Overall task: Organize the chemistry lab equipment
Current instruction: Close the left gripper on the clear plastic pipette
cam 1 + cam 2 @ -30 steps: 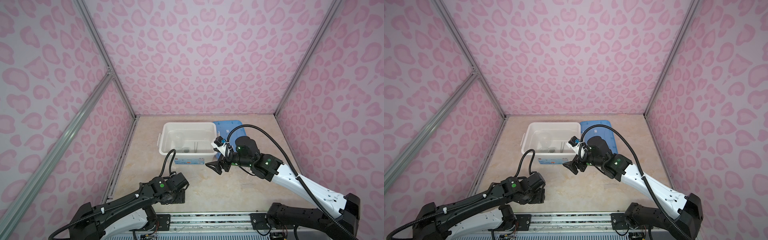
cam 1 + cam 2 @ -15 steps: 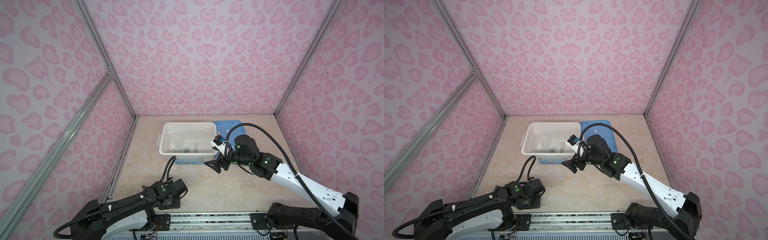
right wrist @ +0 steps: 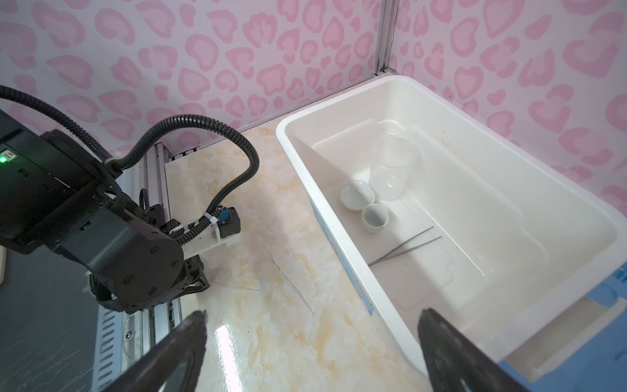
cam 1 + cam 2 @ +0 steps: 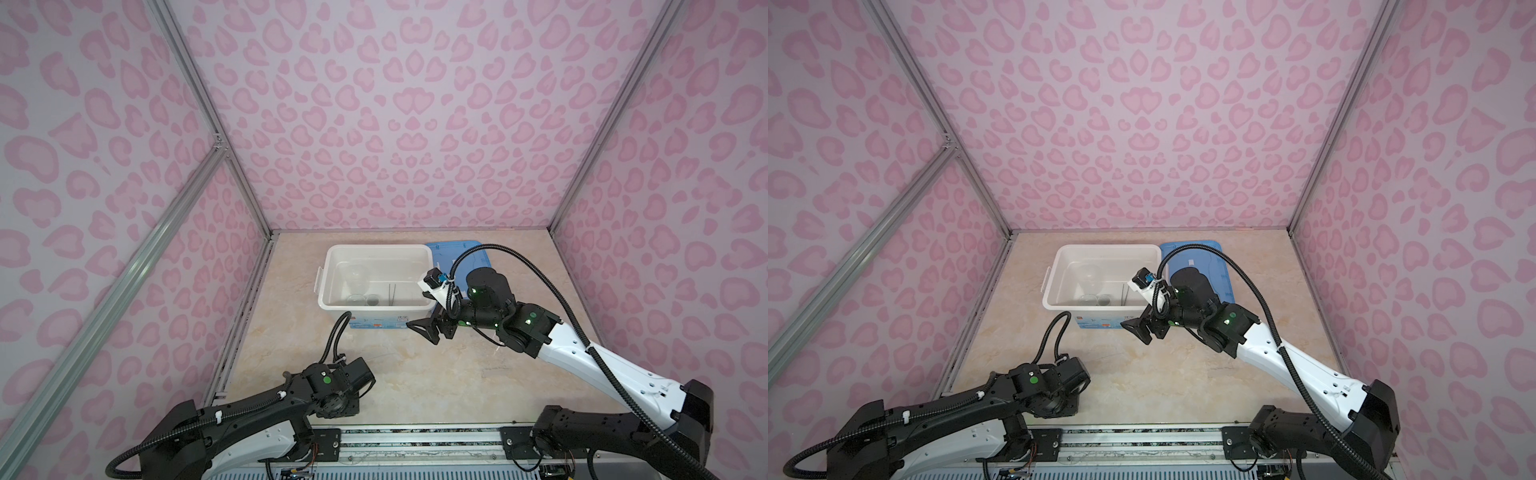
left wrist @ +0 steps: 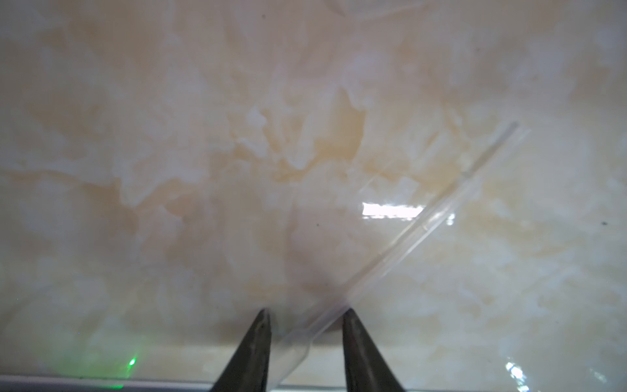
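A clear dropper (image 5: 390,251) lies slanted on the marble table, with its bulb end between the fingers of my left gripper (image 5: 307,312). Both fingertips are still closing in on it. In both top views that gripper is hidden under its own wrist (image 4: 332,382) near the front left. My right gripper (image 3: 314,314) hangs open and empty above the table, beside the front right corner of the white bin (image 3: 339,95), and shows in both top views (image 4: 424,330) (image 4: 1136,330). In the bin stand a clear beaker (image 3: 393,166) and two small round dishes (image 3: 357,195) (image 3: 375,219). Thin metal tweezers (image 3: 407,244) lie beside them.
A flat blue lid (image 4: 461,253) lies right of the bin (image 4: 332,253), partly under the right arm. Pink patterned walls close in the table on three sides. A metal rail (image 4: 415,436) runs along the front edge.
My left arm has drawn back toward the front edge and its jaws have narrowed around the dropper. The right gripper has barely shifted and stays open.
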### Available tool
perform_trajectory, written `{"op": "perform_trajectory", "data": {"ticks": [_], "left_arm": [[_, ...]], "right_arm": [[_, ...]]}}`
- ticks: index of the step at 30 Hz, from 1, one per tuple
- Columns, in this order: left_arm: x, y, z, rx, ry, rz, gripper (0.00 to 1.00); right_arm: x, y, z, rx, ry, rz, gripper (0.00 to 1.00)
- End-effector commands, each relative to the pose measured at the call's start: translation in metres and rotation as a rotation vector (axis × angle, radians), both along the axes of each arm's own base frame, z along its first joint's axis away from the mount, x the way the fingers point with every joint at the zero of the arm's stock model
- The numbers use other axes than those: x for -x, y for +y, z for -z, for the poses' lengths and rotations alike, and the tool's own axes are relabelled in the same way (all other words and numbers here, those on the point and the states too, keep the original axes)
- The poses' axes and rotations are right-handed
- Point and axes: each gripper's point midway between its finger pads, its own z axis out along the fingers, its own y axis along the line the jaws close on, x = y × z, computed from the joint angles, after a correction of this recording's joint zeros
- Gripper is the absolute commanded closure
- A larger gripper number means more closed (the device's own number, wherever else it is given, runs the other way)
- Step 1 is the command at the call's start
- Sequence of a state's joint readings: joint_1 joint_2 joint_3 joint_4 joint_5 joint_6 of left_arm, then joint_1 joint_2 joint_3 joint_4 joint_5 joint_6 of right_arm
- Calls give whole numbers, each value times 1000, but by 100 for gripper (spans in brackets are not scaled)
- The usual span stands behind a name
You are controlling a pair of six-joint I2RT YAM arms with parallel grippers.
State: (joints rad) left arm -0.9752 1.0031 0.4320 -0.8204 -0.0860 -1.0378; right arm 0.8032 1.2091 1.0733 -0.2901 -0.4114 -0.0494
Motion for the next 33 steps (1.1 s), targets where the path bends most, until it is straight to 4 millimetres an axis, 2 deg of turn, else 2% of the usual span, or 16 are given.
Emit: {"op": "perform_trajectory", "data": {"ticks": [1, 9, 11, 18, 20, 23, 27, 33], "left_arm": [[-2, -12, 4, 50, -1, -6, 69], [-11, -23, 4, 79, -26, -11, 83], [-11, -23, 5, 74, -24, -8, 90], [-12, -24, 8, 58, -14, 2, 92], [-13, -25, 7, 57, -18, 4, 96], [-17, -27, 2, 58, -35, 5, 97], [-27, -31, -12, 85, -93, -9, 97], [-44, -31, -49, 132, -205, -45, 97]], "right_arm": [[-3, 2, -4, -7, -25, -1, 2], [-4, 2, 0, 5, -21, 2, 2], [-4, 1, 1, 8, -22, 3, 2], [-5, -2, 2, 18, -31, 16, 3], [-5, -3, 2, 17, -32, 18, 2], [-6, -4, -2, 3, -35, 32, 2], [-10, -11, -8, -28, -45, 65, 2], [-17, -21, -7, -50, -7, 96, 3]]}}
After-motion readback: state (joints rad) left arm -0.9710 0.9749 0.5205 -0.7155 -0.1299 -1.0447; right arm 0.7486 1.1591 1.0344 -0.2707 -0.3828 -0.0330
